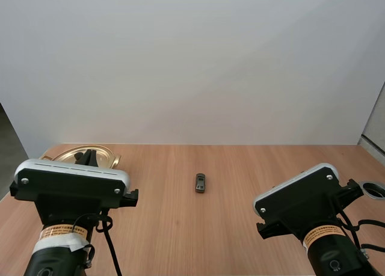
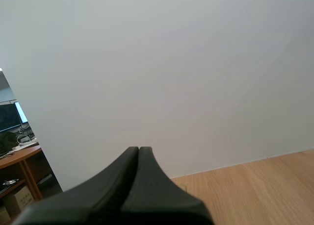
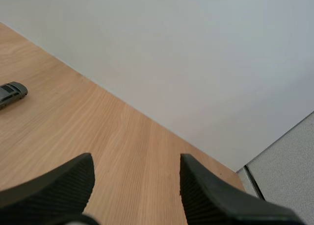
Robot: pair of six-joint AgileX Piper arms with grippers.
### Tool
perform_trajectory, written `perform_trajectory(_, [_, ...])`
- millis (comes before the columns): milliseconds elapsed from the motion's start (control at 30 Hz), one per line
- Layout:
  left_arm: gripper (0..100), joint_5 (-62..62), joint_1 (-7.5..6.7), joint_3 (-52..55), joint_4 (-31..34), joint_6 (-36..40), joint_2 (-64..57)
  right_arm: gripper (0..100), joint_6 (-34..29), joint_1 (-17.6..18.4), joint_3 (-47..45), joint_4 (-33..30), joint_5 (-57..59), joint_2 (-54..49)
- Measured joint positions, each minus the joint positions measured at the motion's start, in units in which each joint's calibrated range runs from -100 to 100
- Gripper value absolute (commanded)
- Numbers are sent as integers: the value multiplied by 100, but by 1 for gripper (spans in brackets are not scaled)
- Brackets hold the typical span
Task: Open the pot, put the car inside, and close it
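A small grey toy car (image 1: 200, 183) lies on the wooden table near its middle; the right wrist view has the car (image 3: 12, 93) well off to the side of my fingers. A gold pot with its lid (image 1: 90, 157) stands at the far left, mostly hidden behind my left arm. My left gripper (image 2: 139, 151) is shut on nothing, its fingers together as one dark wedge raised above the table. My right gripper (image 3: 136, 178) stands open over bare wood, nothing between its fingers.
A white wall stands behind the table's far edge. A round white-rimmed thing (image 1: 374, 190) sits at the right edge of the table (image 1: 240, 228). Bare wood lies around the car.
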State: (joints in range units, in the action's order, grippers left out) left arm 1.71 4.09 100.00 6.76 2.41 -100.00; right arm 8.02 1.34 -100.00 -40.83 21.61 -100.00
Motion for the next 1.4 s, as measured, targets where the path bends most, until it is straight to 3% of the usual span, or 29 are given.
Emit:
perform_trajectory(233, [0, -394, 0, 0, 3, -344, 0, 83, 149, 0, 0, -276, -398, 0])
perform_trajectory(367, [0, -616, 0, -209, 167, -980, 0, 80, 155, 0, 0, -717, -665, 0])
perform_trajectory(433, [0, -951, 0, -484, 68, -1085, 0, 78, -57, 0, 288, -1300, -520, 0])
perform_trajectory(500, [0, -1297, 0, -741, -109, -1101, 0, 77, -207, 0, 533, -1480, -287, 0])
perform_trajectory(567, [0, -1971, 0, -1239, -288, -1014, 7, 72, -321, 0, 1031, -1576, 55, 97])
perform_trajectory(600, [0, -2276, 0, -1541, -299, -894, 101, 64, -351, 0, 1241, -1564, 210, 237])
perform_trajectory(800, [0, -3904, 0, -2711, 315, -17, 1096, 4, -351, 0, 2459, -829, 1152, 1307])
perform_trajectory(833, [0, -4164, 0, -2924, 489, 141, 1299, 0, -349, 0, 2671, -649, 1410, 1506])
perform_trajectory(1167, [0, -6747, 27, -4942, 2162, 1598, 3205, 0, 211, 0, 4687, 1066, 3687, 3415])
perform_trajectory(1400, [0, -8344, 100, -6257, 3373, 1848, 4322, 0, 107, 0, 5881, 1708, 3254, 4723])
